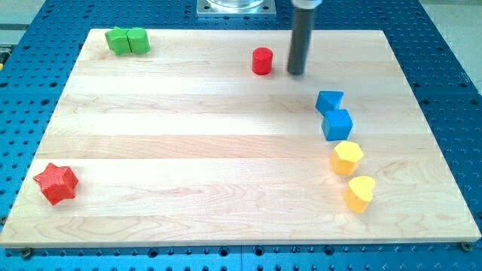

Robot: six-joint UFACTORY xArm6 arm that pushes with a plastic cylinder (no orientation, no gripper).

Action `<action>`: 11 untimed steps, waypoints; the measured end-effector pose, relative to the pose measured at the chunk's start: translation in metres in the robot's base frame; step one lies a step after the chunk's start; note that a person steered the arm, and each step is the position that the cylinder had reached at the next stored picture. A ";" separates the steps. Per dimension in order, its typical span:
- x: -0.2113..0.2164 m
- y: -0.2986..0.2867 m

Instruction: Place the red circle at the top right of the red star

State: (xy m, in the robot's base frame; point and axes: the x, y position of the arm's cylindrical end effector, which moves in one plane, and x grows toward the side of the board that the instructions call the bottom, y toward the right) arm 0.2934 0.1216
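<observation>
My tip [296,73] is a bare rod end, with no jaws to spread or pinch; it rests on the board [226,150] near the view's top, just right of the red circle [261,61], with a thin gap showing between them. The red star [56,183] lies far off at the view's bottom left, well apart from the circle. 2 green blocks [127,40] sit touching each other at the top left corner (their shapes are hard to make out). On the right, 2 blue blocks, the upper [329,101] and the lower [337,124], touch; below them come a yellow hexagon [347,157] and a yellow heart [360,193], forming a loose column.
</observation>
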 end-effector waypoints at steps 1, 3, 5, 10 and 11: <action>-0.028 -0.067; 0.049 -0.156; 0.075 -0.107; 0.172 -0.194; 0.198 -0.276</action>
